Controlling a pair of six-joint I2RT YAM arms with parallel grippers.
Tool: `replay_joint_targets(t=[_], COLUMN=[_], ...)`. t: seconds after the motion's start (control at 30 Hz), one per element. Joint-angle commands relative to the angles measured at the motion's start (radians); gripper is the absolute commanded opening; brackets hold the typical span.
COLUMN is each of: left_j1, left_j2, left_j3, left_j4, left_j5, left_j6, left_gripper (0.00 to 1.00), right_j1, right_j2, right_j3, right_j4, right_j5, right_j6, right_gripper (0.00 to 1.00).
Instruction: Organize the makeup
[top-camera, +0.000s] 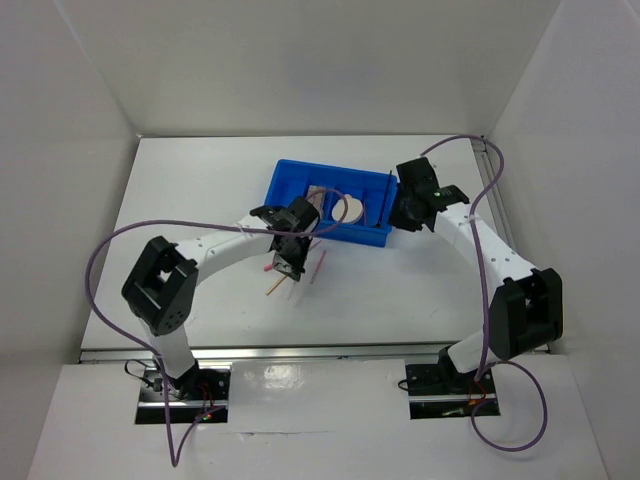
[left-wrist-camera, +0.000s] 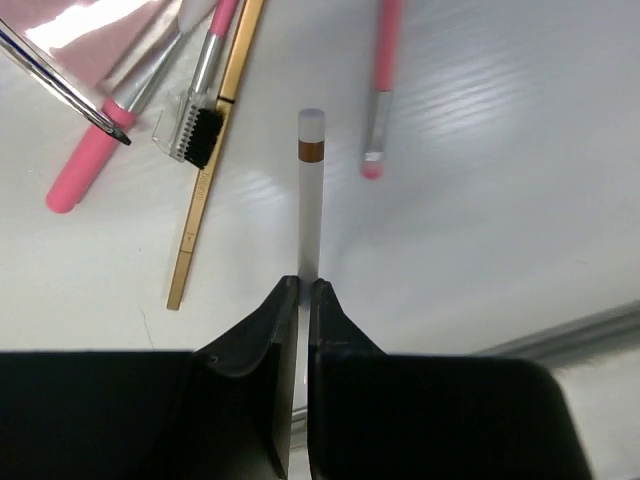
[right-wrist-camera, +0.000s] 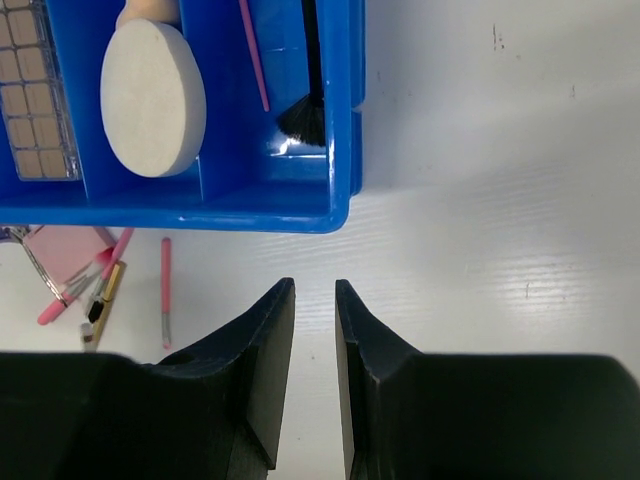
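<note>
The thin white stick (left-wrist-camera: 310, 200), brown-banded near its capped tip, is held up off the table (left-wrist-camera: 500, 220) in front of the blue tray (top-camera: 283, 190). The left claw (left-wrist-camera: 307, 300) is pinching its near end, with the jaws drawn almost together on it. A gold stick (left-wrist-camera: 212, 170) and a small comb brush (left-wrist-camera: 193, 132) are lying just beside it on one side, and a pink brush (left-wrist-camera: 380, 90) is resting apart on the other. Since the grip is sitting at one end (the long free end will probably sag or swing), the rest of the lift is best taken straight up and slowly, clearing the neighbours before turning toward the tray's narrow compartment where the black brush (right-wrist-camera: 305, 100) is lying. The right claw (right-wrist-camera: 315, 300) is hovering by the tray's corner, its jaws slightly parted and holding nothing.
</note>
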Motion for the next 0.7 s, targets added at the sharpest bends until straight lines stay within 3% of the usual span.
replay_joint_targets(t=[0.0,0.13,0.27,0.37,0.6,0.67], left_j1=[-0.005,-0.005,-0.005,-0.005,-0.005,0.005], left_j2=[-0.104,-0.102,0.000,0.123,0.447,0.503], left_j3=[0.106,0.242,0.470,0.621,0.989,1.034], left_j4=[-0.028,-0.024,0.025,0.070,0.117,0.164], left_j5=[0.078,0.161,0.233,0.273,0.326,0.326], left_j6=[0.038,0.038,0.018,0.006,-0.012,-0.043], left_gripper=[0.00,0.00,0.00,0.00,0.00,0.00], right_j1=[-0.006,-0.015,-0.015,-0.026,-0.044,-0.055], right_j2=[-0.009,-0.044,-0.280,-0.342,-0.432,-0.443], right_j3=[-0.014,-0.026,-0.199,-0.225,-0.201,-0.201], right_j4=[-0.001,-0.010,0.047,0.030,-0.096,-0.119], right_j5=[-0.009,0.041,0.040,0.040,0.100,0.090], right_j6=[-0.010,0.040,0.077,0.077,0.081,0.081], right_gripper=[0.30,0.28,0.28,0.33,0.33,0.33])
